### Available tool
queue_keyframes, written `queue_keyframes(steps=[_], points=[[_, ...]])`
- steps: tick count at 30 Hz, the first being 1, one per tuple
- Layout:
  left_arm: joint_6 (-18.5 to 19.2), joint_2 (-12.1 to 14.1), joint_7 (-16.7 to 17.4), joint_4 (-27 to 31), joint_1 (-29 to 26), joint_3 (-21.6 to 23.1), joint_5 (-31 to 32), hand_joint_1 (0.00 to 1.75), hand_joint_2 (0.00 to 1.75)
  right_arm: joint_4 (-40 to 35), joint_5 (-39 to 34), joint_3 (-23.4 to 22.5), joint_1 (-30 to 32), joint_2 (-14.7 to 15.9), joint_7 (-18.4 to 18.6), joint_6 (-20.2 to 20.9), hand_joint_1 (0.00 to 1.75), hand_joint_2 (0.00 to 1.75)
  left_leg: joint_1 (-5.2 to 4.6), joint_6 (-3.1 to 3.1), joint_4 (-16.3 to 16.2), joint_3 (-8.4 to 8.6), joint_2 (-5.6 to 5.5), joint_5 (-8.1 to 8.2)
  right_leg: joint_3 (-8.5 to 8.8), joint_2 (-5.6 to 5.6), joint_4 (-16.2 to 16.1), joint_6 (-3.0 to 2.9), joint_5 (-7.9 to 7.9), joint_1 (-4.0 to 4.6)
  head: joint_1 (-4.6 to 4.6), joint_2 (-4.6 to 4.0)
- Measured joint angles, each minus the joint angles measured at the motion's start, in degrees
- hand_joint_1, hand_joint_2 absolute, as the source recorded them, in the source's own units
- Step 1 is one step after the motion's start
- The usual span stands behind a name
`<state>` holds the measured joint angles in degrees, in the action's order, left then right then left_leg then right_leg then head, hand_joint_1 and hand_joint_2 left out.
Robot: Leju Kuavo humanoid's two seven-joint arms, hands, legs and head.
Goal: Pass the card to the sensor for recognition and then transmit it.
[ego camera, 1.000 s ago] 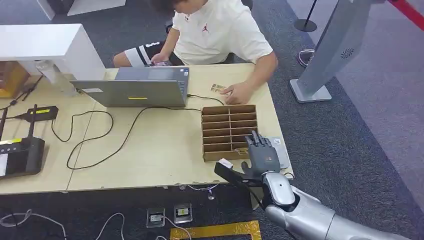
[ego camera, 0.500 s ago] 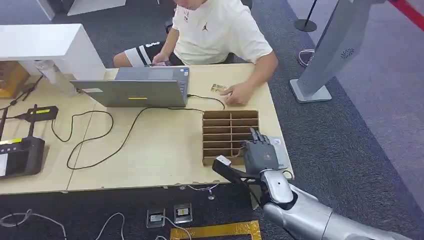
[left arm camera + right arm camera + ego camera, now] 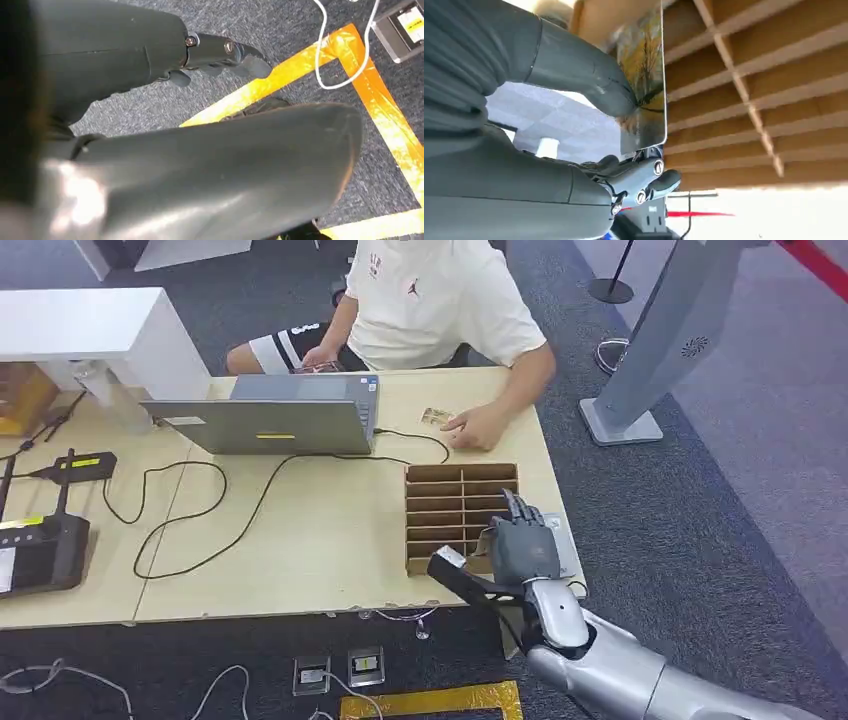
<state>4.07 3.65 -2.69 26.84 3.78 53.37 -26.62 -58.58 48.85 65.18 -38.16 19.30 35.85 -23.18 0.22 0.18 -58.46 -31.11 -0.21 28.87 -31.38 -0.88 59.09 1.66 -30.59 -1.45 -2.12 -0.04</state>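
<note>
Since a second ago the right hand point(image 3: 520, 545) has drawn slightly back toward the near right corner of the table point(image 3: 330, 540), and the slotted cardboard box point(image 3: 458, 510) has shifted a little toward the robot. Right hand: over the box's near right end, thumb and fingers point(image 3: 589, 80) pinching a card point(image 3: 646, 85) printed with an autumn tree scene; the card is upright in the grip, just beside the box's wooden-looking dividers. Left hand point(image 3: 220, 52): hanging above grey carpet and orange floor tape point(image 3: 370, 95); whether its fingers are spread or curled cannot be told. Flat grey device point(image 3: 558, 540): on the table under and right of the right hand. Laptop point(image 3: 270, 420): mid-table, cable trailing. Second card point(image 3: 434, 416): far edge, beside a seated person's hand point(image 3: 475, 427). Black devices point(image 3: 45, 540): far left of the table.
</note>
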Motion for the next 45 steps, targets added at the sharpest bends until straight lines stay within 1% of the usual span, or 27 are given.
queue_keyframes(steps=[3, 7, 9, 13, 16, 21, 24, 27, 31, 38, 40, 45], points=[[0.0, -0.1, -0.1, -0.2, 0.0, 0.0, 0.2, 0.00, 0.00, -0.2, 0.9, -0.9, -1.2, 0.0, 0.1, -2.4, 1.75, 1.75, 0.00, 0.00, 0.0, 0.00, 0.01, 0.00, 0.00, 0.01, 0.0, 0.00, 0.00, 0.00, 0.00, 0.00], [0.0, -0.1, -0.8, -0.4, 0.0, 0.0, 1.4, 0.00, 0.00, -2.4, 2.8, -2.9, -4.0, 0.5, 0.3, -4.6, 1.75, 1.75, 0.00, -0.04, 0.0, 0.01, 0.01, -0.03, -0.02, 0.01, 0.0, -0.06, 0.04, 0.00, 0.02, 0.00], [0.0, -0.2, -1.1, -0.5, 0.0, -0.1, 2.3, 0.00, 0.00, -4.1, 3.6, -4.1, -5.9, 1.1, 0.5, -4.9, 1.75, 1.75, 0.00, -0.05, 0.0, 0.02, 0.01, -0.04, -0.02, 0.01, 0.0, -0.06, 0.04, 0.00, 0.02, 0.00], [0.0, -0.4, -1.1, -0.7, 0.0, -0.3, 3.3, 0.00, 0.00, -7.8, 4.6, -6.1, -8.4, 2.4, 0.7, -4.2, 1.75, 1.75, 0.00, -0.05, 0.0, 0.02, 0.01, -0.04, -0.01, 0.01, 0.0, -0.06, 0.04, 0.00, 0.00, 0.00], [0.0, -0.5, -0.8, -0.9, 0.0, -0.2, 3.6, 0.00, 0.00, -9.9, 5.1, -6.9, -10.3, 3.3, 0.8, -2.3, 1.75, 1.75, 0.00, -0.05, 0.0, 0.01, 0.01, -0.04, -0.02, 0.02, 0.0, -0.06, 0.04, 0.00, 0.00, 0.00], [0.0, -0.4, 0.1, -0.9, 0.2, 0.0, 2.9, 0.00, 0.00, -11.5, 4.9, -7.4, -12.3, 3.7, 0.8, 2.6, 1.75, 1.75, 0.00, -0.05, 0.0, 0.00, 0.01, -0.04, -0.01, 0.01, 0.0, -0.06, 0.04, 0.00, 0.00, 0.00], [0.0, -0.4, 1.1, -0.9, 0.7, 1.1, 1.7, 0.00, 0.00, -11.5, 2.8, -6.6, -14.1, 3.5, 0.7, 7.7, 1.75, 1.75, 0.01, -0.05, 0.0, -0.02, -0.01, -0.04, 0.00, -0.01, 0.0, -0.06, 0.04, 0.01, 0.02, 0.00], [0.0, -0.4, 1.1, -0.9, 0.9, 1.4, 0.5, 0.00, 0.00, -11.0, 1.9, -5.4, -15.2, 2.7, 0.5, 11.1, 1.75, 1.75, 0.03, -0.06, 0.0, -0.04, 0.00, -0.04, -0.01, 0.00, 0.0, -0.06, 0.04, 0.03, 0.02, 0.00], [0.0, -0.3, 1.1, -0.9, 1.6, 2.3, -0.3, 0.00, 0.00, -7.0, 1.5, -2.4, -17.5, -0.1, 0.0, 14.0, 1.75, 1.75, 0.05, -0.08, 0.0, -0.05, -0.05, -0.06, -0.02, -0.03, 0.0, -0.06, 0.04, 0.05, 0.04, 0.00], [0.0, -0.2, 1.1, -1.0, 1.9, 3.1, -0.7, 0.00, 0.00, -1.2, 2.8, 1.4, -19.9, -3.3, -0.2, 14.8, 1.75, 1.75, 0.05, -0.08, 0.0, -0.07, -0.06, -0.06, -0.02, -0.02, 0.0, -0.06, 0.04, 0.05, 0.02, 0.00], [0.0, -0.2, 1.1, -1.0, 2.0, 3.6, -0.9, 0.00, 0.00, 1.8, 3.5, 2.6, -20.9, -4.7, -0.1, 14.6, 1.75, 1.75, 0.05, -0.08, 0.0, -0.06, -0.06, -0.06, -0.02, -0.02, 0.0, -0.06, 0.04, 0.05, 0.04, 0.00], [0.0, -0.2, 1.1, -1.2, 2.0, 3.8, -1.0, 0.00, 0.00, 5.6, 4.0, 4.2, -22.0, -6.2, 0.0, 14.0, 1.75, 1.75, 0.05, -0.10, 0.0, -0.05, -0.11, -0.07, -0.02, -0.05, 0.0, -0.06, 0.04, 0.05, 0.04, 0.00]])
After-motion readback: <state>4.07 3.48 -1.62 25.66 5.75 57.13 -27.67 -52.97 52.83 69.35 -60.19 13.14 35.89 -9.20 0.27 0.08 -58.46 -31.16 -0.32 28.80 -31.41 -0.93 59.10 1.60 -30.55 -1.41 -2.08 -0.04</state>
